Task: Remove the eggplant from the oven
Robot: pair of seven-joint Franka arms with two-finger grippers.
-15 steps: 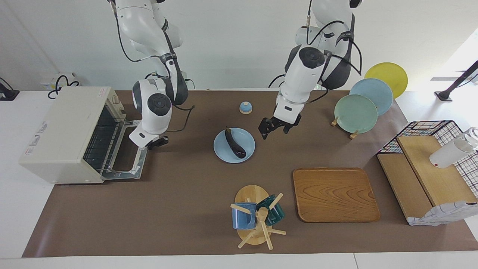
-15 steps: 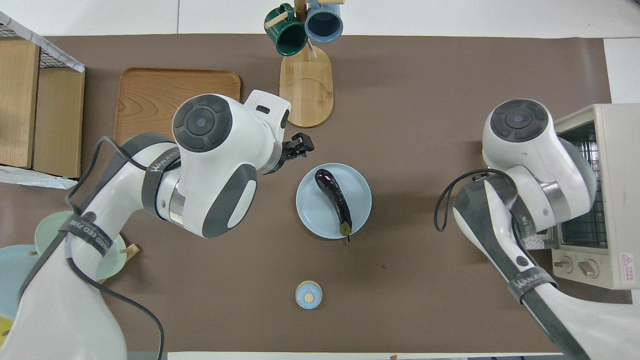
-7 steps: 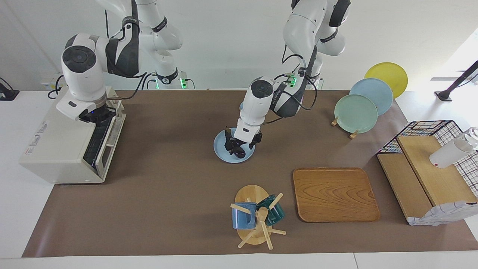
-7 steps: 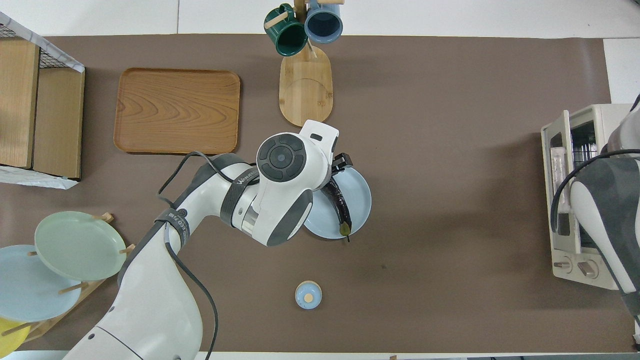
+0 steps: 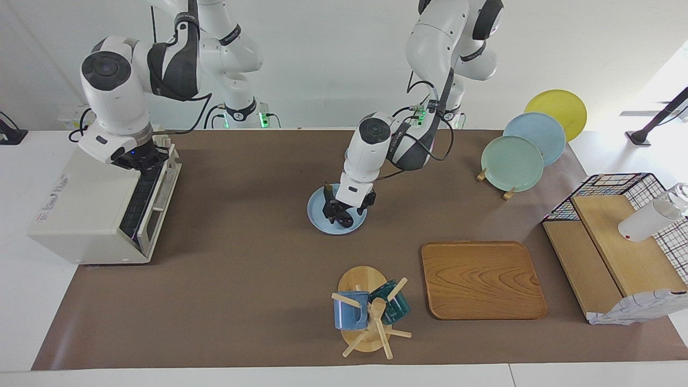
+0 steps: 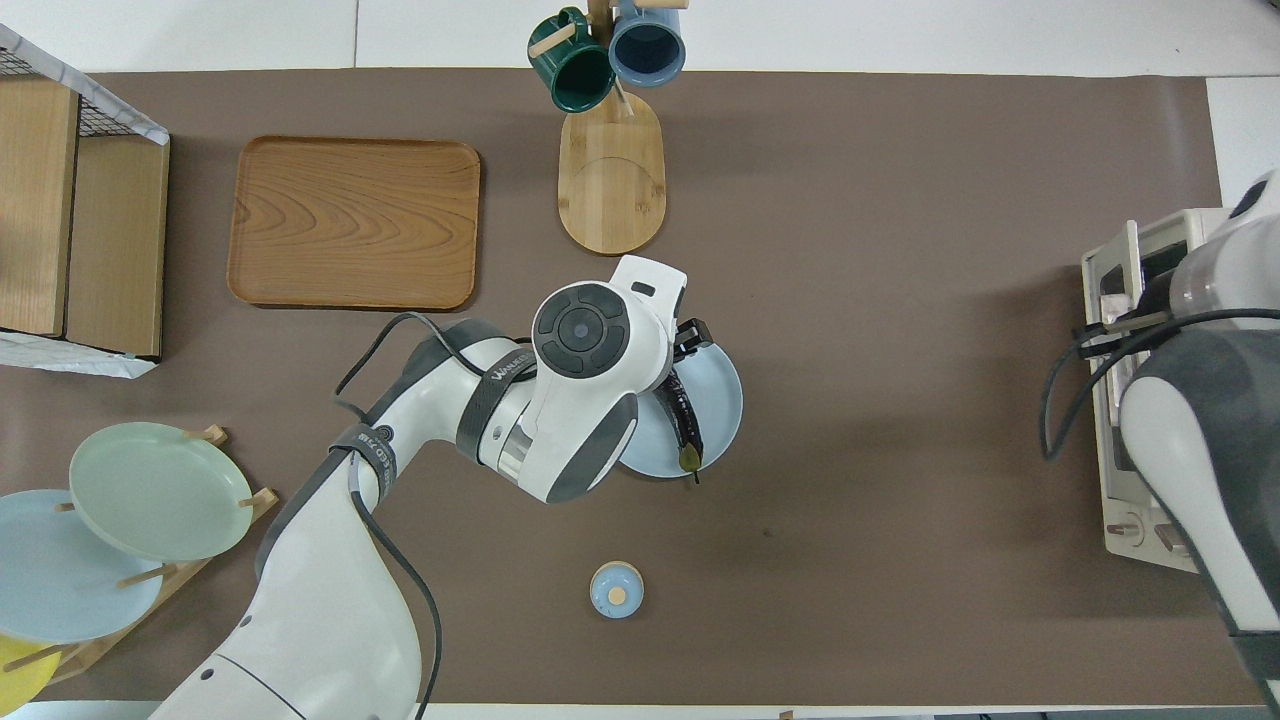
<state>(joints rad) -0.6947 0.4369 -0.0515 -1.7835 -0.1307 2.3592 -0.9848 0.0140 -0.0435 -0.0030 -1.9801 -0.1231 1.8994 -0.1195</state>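
At the middle of the bench, the left gripper (image 5: 337,213) stands low over the eggplant (image 6: 686,425), its jaws spread to either side of the fruit; whether they touch it cannot be told. Eggplant lies on a pale blue plate (image 5: 318,219), out of the oven (image 5: 91,212). Right gripper (image 5: 141,159), jaws pressed together and holding nothing, sits at the top edge of the oven door, which stands nearly closed at the right arm's end of the bench. A wooden tray (image 5: 481,279) lies well apart.
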